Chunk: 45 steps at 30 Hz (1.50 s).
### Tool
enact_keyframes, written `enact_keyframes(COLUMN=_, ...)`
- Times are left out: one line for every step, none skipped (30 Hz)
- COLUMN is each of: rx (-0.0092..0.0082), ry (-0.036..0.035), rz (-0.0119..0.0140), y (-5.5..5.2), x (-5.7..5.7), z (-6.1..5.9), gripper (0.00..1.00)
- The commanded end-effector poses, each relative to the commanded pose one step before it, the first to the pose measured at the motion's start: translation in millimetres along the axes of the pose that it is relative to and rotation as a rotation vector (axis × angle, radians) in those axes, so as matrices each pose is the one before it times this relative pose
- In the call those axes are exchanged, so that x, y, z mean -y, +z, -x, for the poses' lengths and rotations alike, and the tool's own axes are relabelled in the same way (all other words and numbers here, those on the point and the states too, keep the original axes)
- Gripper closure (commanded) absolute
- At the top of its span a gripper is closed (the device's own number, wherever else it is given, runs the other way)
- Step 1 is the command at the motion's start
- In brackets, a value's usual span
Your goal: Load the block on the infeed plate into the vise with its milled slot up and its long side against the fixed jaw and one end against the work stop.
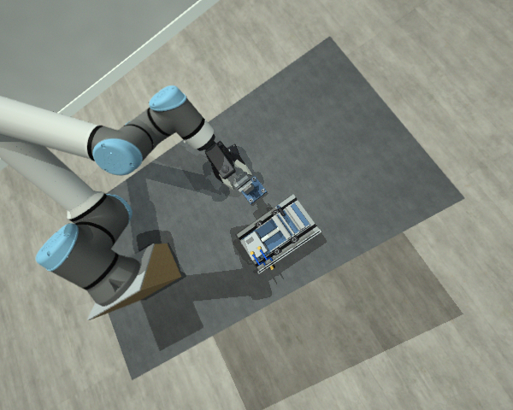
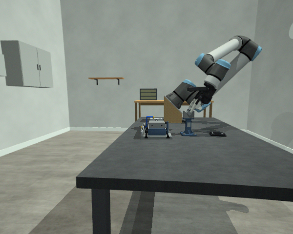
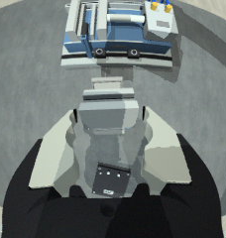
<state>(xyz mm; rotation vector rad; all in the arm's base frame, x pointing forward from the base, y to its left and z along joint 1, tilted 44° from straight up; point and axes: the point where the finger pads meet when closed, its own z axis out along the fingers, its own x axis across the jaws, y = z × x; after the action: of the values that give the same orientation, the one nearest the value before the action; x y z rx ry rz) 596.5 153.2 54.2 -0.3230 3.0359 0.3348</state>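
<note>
The tool (image 1: 242, 175) (image 2: 190, 109) (image 3: 109, 108) is released, its two pale fingers partly spread at the V-block (image 2: 188, 115), with narrow gaps showing in the wrist view between the fingertips and the grey part (image 3: 105, 115). The part appears to lie in the V-block, between the fingertips but not gripped; its outline merges with the grey of the block, so which way the slot faces cannot be told. The V-block stands upright on a blue stand (image 1: 257, 196) (image 2: 188, 126), whose foot is on the table (image 1: 350, 132) (image 2: 189, 156).

Seen from the table's near end, the vise (image 1: 278, 233) (image 2: 156, 127) (image 3: 118, 42) is just left of the stand, apart from it. Its jaws stand open, and the part is outside it. Blue hoses (image 1: 256, 258) (image 2: 146, 121) with yellow fittings are on its left side. The dark infeed plate (image 2: 218, 133) (image 3: 111, 179) lies on the table to the right of the stand, with the part away from it.

The arm (image 1: 40, 119) (image 2: 223, 48) rises from a slanted wooden mount (image 1: 162, 269) (image 2: 172, 113) at the far end and reaches down from the right, the tool tilted. Behind is a wooden bench (image 2: 151, 101).
</note>
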Motion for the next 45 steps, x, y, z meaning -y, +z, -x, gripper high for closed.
enact_keyframes(rx=0.0, ry=-0.00053, rz=0.05468, y=-0.3, x=0.85, z=0.41, gripper=0.49)
enact_keyframes(rx=0.00021, ry=0.00005, rz=0.01021, y=-0.05, x=0.08, z=0.03, gripper=0.49)
enact_keyframes(rx=-0.00007, ry=-0.00002, rz=0.01054, y=0.02, x=0.09, z=-0.01, gripper=0.49)
enact_keyframes(rx=-0.00018, ry=-0.00005, rz=0.01082, y=0.05, x=0.09, z=-0.03, gripper=0.49)
enact_keyframes(rx=0.0, ry=0.0, rz=0.0, y=0.0, x=0.0, z=0.0, gripper=0.49)
enact_keyframes(rx=0.0, ry=0.0, rz=0.0, y=0.0, x=0.0, z=0.0, gripper=0.49)
enact_keyframes(rx=-0.00002, ry=-0.00001, rz=0.01098, y=0.01, x=0.09, z=0.0, gripper=0.49)
enact_keyframes(rx=0.00014, ry=0.00003, rz=0.01113, y=-0.04, x=0.09, z=0.02, gripper=0.49)
enact_keyframes(rx=0.0002, ry=0.00005, rz=0.01134, y=-0.05, x=0.09, z=0.03, gripper=0.49)
enact_keyframes(rx=-0.00027, ry=-0.00007, rz=0.01179, y=0.07, x=0.1, z=-0.04, gripper=0.49)
enact_keyframes(rx=-0.00008, ry=-0.00002, rz=0.01194, y=0.02, x=0.1, z=-0.01, gripper=0.49)
enact_keyframes(rx=0.00012, ry=0.00003, rz=0.01209, y=-0.03, x=0.1, z=0.02, gripper=0.49)
enact_keyframes(rx=0.00027, ry=0.00006, rz=0.01227, y=-0.07, x=0.09, z=0.04, gripper=0.49)
enact_keyframes(rx=-0.00031, ry=-0.00008, rz=0.01281, y=0.08, x=0.11, z=-0.05, gripper=0.49)
enact_keyframes(rx=-0.00008, ry=-0.00002, rz=0.01296, y=0.02, x=0.11, z=-0.01, gripper=0.49)
enact_keyframes(rx=0.00016, ry=0.00004, rz=0.0131, y=-0.04, x=0.1, z=0.03, gripper=0.49)
enact_keyframes(rx=0.00014, ry=0.00003, rz=0.01338, y=-0.03, x=0.11, z=0.02, gripper=0.49)
enact_keyframes(rx=-0.00027, ry=-0.00007, rz=0.01389, y=0.07, x=0.12, z=-0.04, gripper=0.49)
enact_keyframes(rx=0.00001, ry=0.0, rz=0.01403, y=0.0, x=0.11, z=0.0, gripper=0.49)
enact_keyframes(rx=0.00029, ry=0.00007, rz=0.01416, y=-0.07, x=0.11, z=0.05, gripper=0.49)
enact_keyframes(rx=-0.00021, ry=-0.00006, rz=0.01476, y=0.05, x=0.12, z=-0.03, gripper=0.49)
enact_keyframes(rx=0.0, ry=0.0, rz=0.0, y=0.0, x=0.0, z=0.0, gripper=0.49)
enact_keyframes(rx=0.0, ry=0.0, rz=0.0, y=0.0, x=0.0, z=0.0, gripper=0.49)
enact_keyframes(rx=-0.00011, ry=-0.00003, rz=0.01502, y=0.03, x=0.12, z=-0.02, gripper=0.49)
enact_keyframes(rx=0.00021, ry=0.00005, rz=0.01515, y=-0.05, x=0.12, z=0.03, gripper=0.49)
enact_keyframes(rx=-0.00002, ry=-0.00001, rz=0.01507, y=0.0, x=0.12, z=0.0, gripper=0.49)
enact_keyframes(rx=-0.0002, ry=-0.00005, rz=0.01501, y=0.05, x=0.13, z=-0.03, gripper=0.49)
enact_keyframes(rx=0.00013, ry=0.00003, rz=0.01512, y=-0.03, x=0.12, z=0.02, gripper=0.49)
enact_keyframes(rx=0.00018, ry=0.00004, rz=0.01508, y=-0.04, x=0.12, z=0.03, gripper=0.49)
enact_keyframes(rx=-0.00028, ry=-0.00007, rz=0.01478, y=0.06, x=0.13, z=-0.05, gripper=0.49)
enact_keyframes(rx=0.00004, ry=0.00001, rz=0.01488, y=-0.01, x=0.12, z=0.01, gripper=0.49)
enact_keyframes(rx=0.00037, ry=0.00008, rz=0.01496, y=-0.08, x=0.11, z=0.06, gripper=0.49)
enact_keyframes(rx=-0.00034, ry=-0.00008, rz=0.0143, y=0.08, x=0.12, z=-0.06, gripper=0.49)
enact_keyframes(rx=-0.00007, ry=-0.00002, rz=0.01436, y=0.02, x=0.12, z=-0.01, gripper=0.49)
enact_keyframes(rx=0.00023, ry=0.00005, rz=0.01442, y=-0.05, x=0.11, z=0.04, gripper=0.49)
enact_keyframes(rx=-0.00003, ry=-0.00001, rz=0.0141, y=0.01, x=0.11, z=0.0, gripper=0.49)
enact_keyframes(rx=-0.0002, ry=-0.00005, rz=0.01385, y=0.04, x=0.12, z=-0.03, gripper=0.49)
enact_keyframes(rx=0.00008, ry=0.00001, rz=0.0139, y=-0.02, x=0.11, z=0.01, gripper=0.49)
enact_keyframes(rx=0.0, ry=0.0, rz=0.0, y=0.0, x=0.0, z=0.0, gripper=0.49)
enact_keyframes(rx=0.0, ry=0.0, rz=0.0, y=0.0, x=0.0, z=0.0, gripper=0.49)
enact_keyframes(rx=0.00035, ry=0.00007, rz=0.01394, y=-0.07, x=0.1, z=0.06, gripper=0.49)
enact_keyframes(rx=-0.00035, ry=-0.00007, rz=0.01337, y=0.07, x=0.12, z=-0.06, gripper=0.49)
enact_keyframes(rx=-0.00008, ry=-0.00002, rz=0.01341, y=0.02, x=0.11, z=-0.01, gripper=0.49)
enact_keyframes(rx=0.00018, ry=0.00003, rz=0.01344, y=-0.04, x=0.1, z=0.03, gripper=0.49)
enact_keyframes(rx=0.00011, ry=0.00002, rz=0.01326, y=-0.02, x=0.1, z=0.02, gripper=0.49)
